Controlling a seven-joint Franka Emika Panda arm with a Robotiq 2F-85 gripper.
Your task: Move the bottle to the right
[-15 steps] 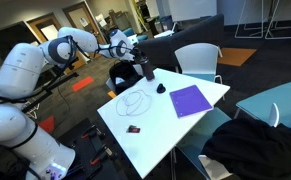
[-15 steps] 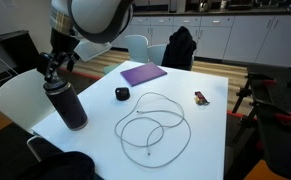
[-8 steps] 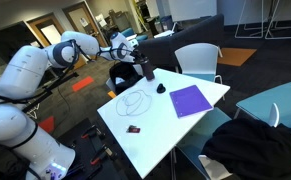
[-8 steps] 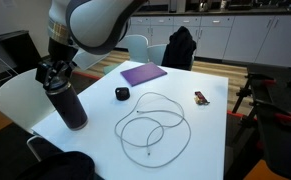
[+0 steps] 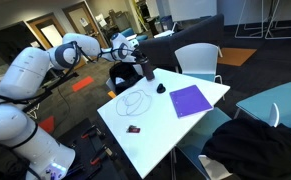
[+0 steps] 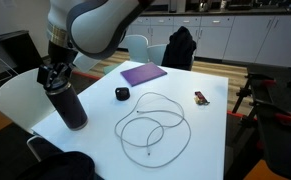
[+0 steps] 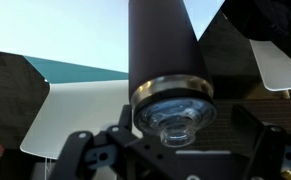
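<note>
The tall dark grey-black bottle stands upright at a corner of the white table in both exterior views. My gripper is at the bottle's top, with a finger on either side of the cap. In the wrist view the bottle fills the middle and its rounded cap sits between my gripper's fingers. A gap shows beside the cap, so the gripper looks open.
A purple folder, a looped white cable, a small dark rounded lump and a tiny black-red item lie on the table. Chairs stand around it.
My gripper has sunk slightly lower onto the bottle's top. The bottle has not moved.
</note>
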